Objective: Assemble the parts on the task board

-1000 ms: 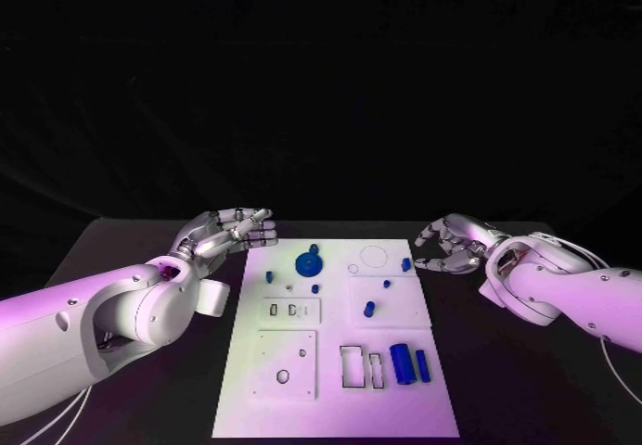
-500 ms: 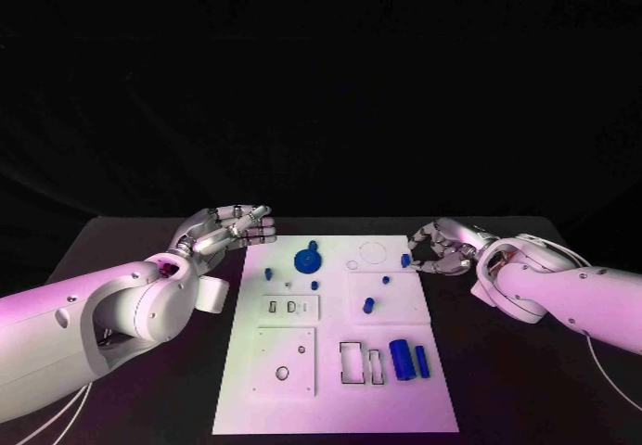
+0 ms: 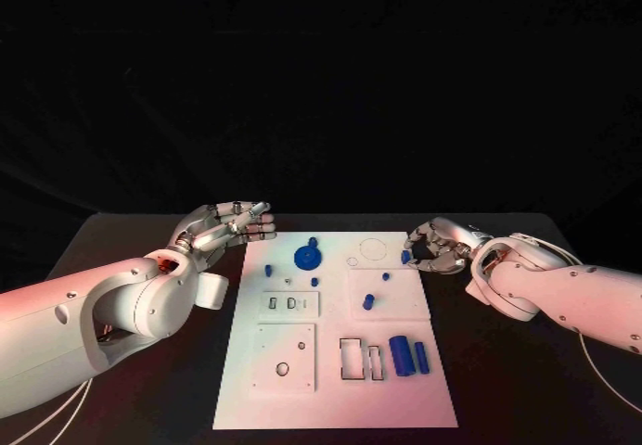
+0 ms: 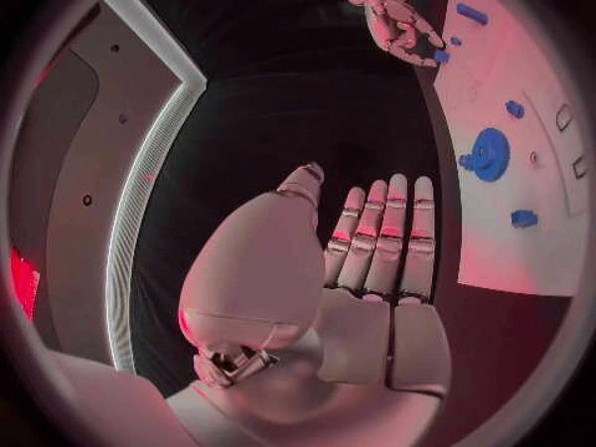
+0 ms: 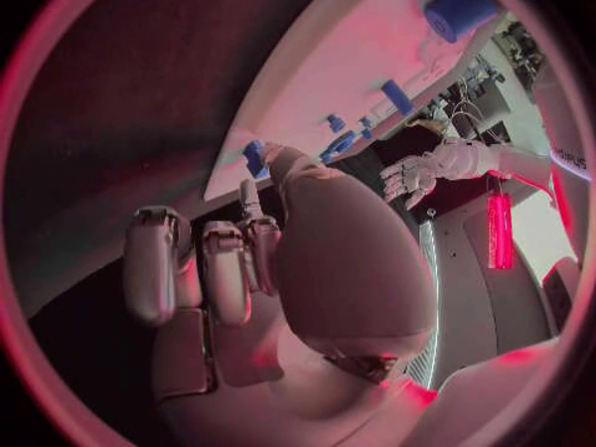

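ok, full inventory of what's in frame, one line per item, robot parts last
table: 1, black, under everything.
task board: 1, white plate, mid-table, with rectangular and round cut-outs.
disc part: 1, blue, round, far-left area of the board.
cylinder parts: 2, blue, lying side by side, near-right of the board; one thicker.
small parts: about 6, blue, scattered across the board's far half; one sits at the far-right edge by the right hand's fingertips.
left hand: 1, silver, off the board's far-left corner, fingers together, holding nothing.
right hand: 1, silver, at the board's far-right edge, fingers curled; contact with the small part unclear.
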`<control>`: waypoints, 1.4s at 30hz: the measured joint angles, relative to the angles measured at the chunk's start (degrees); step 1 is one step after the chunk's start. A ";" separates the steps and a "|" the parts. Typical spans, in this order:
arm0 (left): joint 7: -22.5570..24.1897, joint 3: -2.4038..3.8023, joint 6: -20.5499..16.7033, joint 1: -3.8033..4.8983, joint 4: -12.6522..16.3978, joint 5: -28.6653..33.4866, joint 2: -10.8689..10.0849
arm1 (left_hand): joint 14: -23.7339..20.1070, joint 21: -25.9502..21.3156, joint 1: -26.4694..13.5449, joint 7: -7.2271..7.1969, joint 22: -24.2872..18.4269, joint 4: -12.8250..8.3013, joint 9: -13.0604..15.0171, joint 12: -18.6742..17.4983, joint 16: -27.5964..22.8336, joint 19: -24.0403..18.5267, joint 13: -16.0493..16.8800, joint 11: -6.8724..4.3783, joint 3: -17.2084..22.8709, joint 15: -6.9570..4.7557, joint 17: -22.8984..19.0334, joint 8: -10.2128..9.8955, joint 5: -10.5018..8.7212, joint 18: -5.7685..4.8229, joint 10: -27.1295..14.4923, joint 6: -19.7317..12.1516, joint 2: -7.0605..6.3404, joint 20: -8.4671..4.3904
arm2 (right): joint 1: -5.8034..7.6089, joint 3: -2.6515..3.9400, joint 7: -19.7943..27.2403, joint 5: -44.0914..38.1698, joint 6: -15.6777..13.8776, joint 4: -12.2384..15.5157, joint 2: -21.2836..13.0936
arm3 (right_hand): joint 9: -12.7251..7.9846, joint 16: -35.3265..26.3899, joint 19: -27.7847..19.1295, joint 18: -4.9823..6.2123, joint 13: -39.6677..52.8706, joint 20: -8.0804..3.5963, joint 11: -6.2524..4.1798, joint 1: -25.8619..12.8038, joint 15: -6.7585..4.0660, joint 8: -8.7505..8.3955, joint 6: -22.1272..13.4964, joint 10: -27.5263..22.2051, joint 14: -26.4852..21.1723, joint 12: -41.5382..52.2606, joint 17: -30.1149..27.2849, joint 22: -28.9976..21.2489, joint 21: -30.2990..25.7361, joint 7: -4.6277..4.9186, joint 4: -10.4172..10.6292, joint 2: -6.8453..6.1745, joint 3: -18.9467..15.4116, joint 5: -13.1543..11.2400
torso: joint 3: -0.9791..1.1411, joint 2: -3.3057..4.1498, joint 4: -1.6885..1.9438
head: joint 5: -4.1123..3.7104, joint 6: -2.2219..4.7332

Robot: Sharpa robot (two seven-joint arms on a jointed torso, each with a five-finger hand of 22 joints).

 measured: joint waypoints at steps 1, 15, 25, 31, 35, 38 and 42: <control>0.00 0.00 0.00 0.00 0.00 0.00 -0.01 | 0.00 0.00 0.00 0.00 0.00 0.00 0.00 0.00 0.00 0.00 0.00 0.00 0.00 0.00 0.00 0.00 0.00 0.00 0.00 0.00 0.00 0.00 | -0.07 0.00 0.01 0.00 0.01 -0.01 0.04 | -0.03 0.00 0.00 0.00 0.00 0.00 0.00 0.11 0.00 0.00 0.22 0.00 0.00 0.00 0.00 0.00 0.00 0.02 -0.01 0.11 0.18 0.00 | 0.01 -0.01 -0.02 | 0.02 -0.04; -0.07 0.00 0.06 0.00 0.03 0.00 -0.06 | 0.00 0.00 0.00 0.00 -0.10 0.00 -0.06 0.00 -0.22 0.00 0.00 0.00 0.00 0.00 0.00 0.00 0.00 0.00 0.00 0.00 0.00 0.00 | -0.50 0.00 0.02 -0.02 0.05 -0.49 0.52 | -0.12 0.00 0.00 0.00 -0.01 0.00 -0.15 0.34 0.00 0.00 1.35 0.48 0.00 0.33 -0.01 -0.01 0.24 -0.13 -0.17 0.34 1.58 -0.01 | 0.02 -0.06 0.02 | 0.06 -0.10; -0.12 0.00 0.10 0.00 0.02 0.00 -0.11 | 0.00 0.00 0.00 0.00 -0.09 0.00 -0.05 0.00 -0.22 0.00 0.00 0.00 0.00 0.00 0.00 0.00 0.00 0.00 0.00 0.00 0.00 0.00 | -0.54 0.00 0.02 0.40 -0.10 -0.75 0.92 | -0.22 0.00 0.00 0.00 -0.02 -0.01 -0.36 0.34 0.00 0.00 2.19 0.68 0.00 0.65 -0.01 0.04 0.39 -0.15 -0.10 0.34 2.61 -0.02 | 0.00 -0.08 0.02 | 0.04 -0.08; -0.16 0.00 0.11 0.00 0.02 0.00 -0.15 | 0.00 0.00 0.00 0.00 -0.09 0.00 -0.05 0.00 -0.22 0.00 0.00 0.00 0.00 0.00 0.00 0.00 0.00 0.00 0.00 0.00 0.00 0.00 | -0.58 0.00 0.02 0.98 -0.46 -1.12 1.30 | -0.29 0.00 0.23 0.00 -0.02 -0.24 -0.35 0.34 0.00 0.00 2.38 0.68 0.00 0.65 -0.01 0.04 0.46 -0.34 0.07 0.34 2.92 -0.02 | 0.00 -0.05 0.03 | -0.09 -0.16; -0.18 0.00 0.12 0.00 0.02 0.00 -0.16 | 0.00 0.00 0.00 0.00 -0.12 0.00 -0.05 0.00 -0.22 0.00 0.00 0.00 0.00 0.00 0.00 0.00 0.00 0.00 0.00 0.00 0.00 0.00 | -0.65 0.00 -0.01 1.30 -0.72 -1.25 1.49 | -0.33 0.00 0.23 0.00 -0.02 -0.24 -0.35 0.32 0.00 0.00 2.38 0.68 0.00 0.65 -0.01 0.03 0.46 -0.33 0.07 0.35 2.92 -0.02 | 0.02 -0.04 0.05 | -0.03 -0.19; -0.20 0.00 0.12 0.00 0.03 0.00 -0.16 | 0.00 0.00 0.00 0.00 -0.14 0.00 -0.05 0.00 -0.21 0.00 0.00 0.00 0.00 0.00 0.00 0.00 0.00 0.00 0.00 0.00 0.00 0.00 | -0.71 0.00 -0.06 1.51 -0.91 -1.31 1.60 | -0.33 0.00 0.23 0.00 -0.03 -0.24 -0.35 0.09 0.00 0.00 2.38 0.68 0.00 0.65 -0.01 0.03 0.46 -0.34 0.07 0.58 2.92 -0.02 | 0.03 -0.03 0.05 | 0.03 -0.30; -0.22 0.00 0.13 0.00 0.03 0.00 -0.16 | 0.00 0.00 0.00 0.00 -0.14 0.00 -0.05 0.00 -0.21 0.00 0.00 0.00 0.00 0.00 0.00 0.00 0.00 0.00 0.00 0.00 0.00 0.00 | -0.77 0.00 -0.12 1.70 -1.08 -1.34 1.68 | -0.33 0.00 0.23 0.00 -0.03 -0.24 -0.35 0.09 0.00 0.00 2.99 0.68 0.00 0.71 -0.01 0.03 0.45 -0.51 0.22 0.58 3.24 -0.02 | 0.03 -0.04 0.02 | 0.09 -0.36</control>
